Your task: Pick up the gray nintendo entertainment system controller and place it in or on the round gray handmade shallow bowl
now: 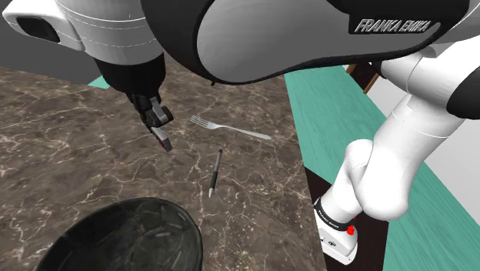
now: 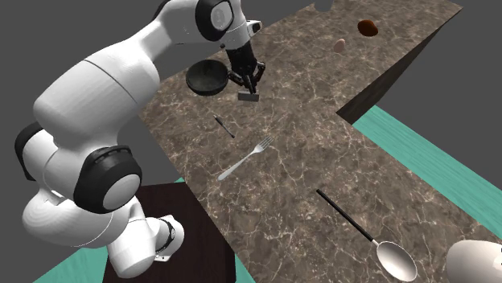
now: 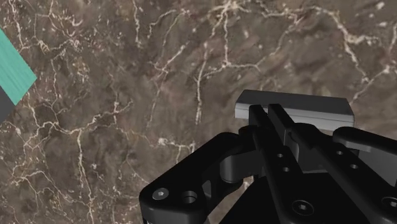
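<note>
We log a dark brown marble countertop (image 1: 69,131) with pale veins across most of the scene. At the second exterior view's far right its edge steps inward, showing a dark side face (image 2: 386,84). Teal floor (image 2: 426,157) lies beyond that edge. The backdrop (image 2: 72,32) is flat grey and the light is even.

The light here is soft and comes from overhead. In the shoulder view the white arm (image 1: 415,146) at 3 o'clock is brightest on its upper curves and shades to grey underneath. The dark bowl (image 1: 123,231) at 7 o'clock carries thin pale streaks of sheen. The marble counter (image 1: 61,146) looks matte and rather dim. In the wrist view, at 5 o'clock, the black gripper (image 3: 267,113) has faint grey highlights along its edges, and the top face of the controller (image 3: 299,105) it clasps is lighter.
</note>
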`<state>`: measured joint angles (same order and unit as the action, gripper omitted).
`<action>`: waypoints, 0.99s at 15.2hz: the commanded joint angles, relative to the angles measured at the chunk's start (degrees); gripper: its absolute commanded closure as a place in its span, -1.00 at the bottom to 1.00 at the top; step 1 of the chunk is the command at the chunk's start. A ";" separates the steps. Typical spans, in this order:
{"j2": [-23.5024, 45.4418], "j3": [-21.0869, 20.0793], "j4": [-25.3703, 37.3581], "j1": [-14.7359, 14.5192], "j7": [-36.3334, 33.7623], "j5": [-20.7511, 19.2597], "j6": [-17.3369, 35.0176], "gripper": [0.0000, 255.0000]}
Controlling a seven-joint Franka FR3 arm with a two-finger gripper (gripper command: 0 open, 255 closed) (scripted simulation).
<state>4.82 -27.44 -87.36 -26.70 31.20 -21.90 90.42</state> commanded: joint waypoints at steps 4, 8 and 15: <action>1.39 -0.32 5.49 -0.64 0.76 -0.69 -4.28 1.00; 2.83 -0.57 10.35 -1.30 1.43 -1.52 -7.86 1.00; 5.73 -1.51 18.54 -3.66 1.12 -3.43 -13.99 1.00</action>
<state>10.46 -28.68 -69.34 -29.88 32.82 -25.21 77.10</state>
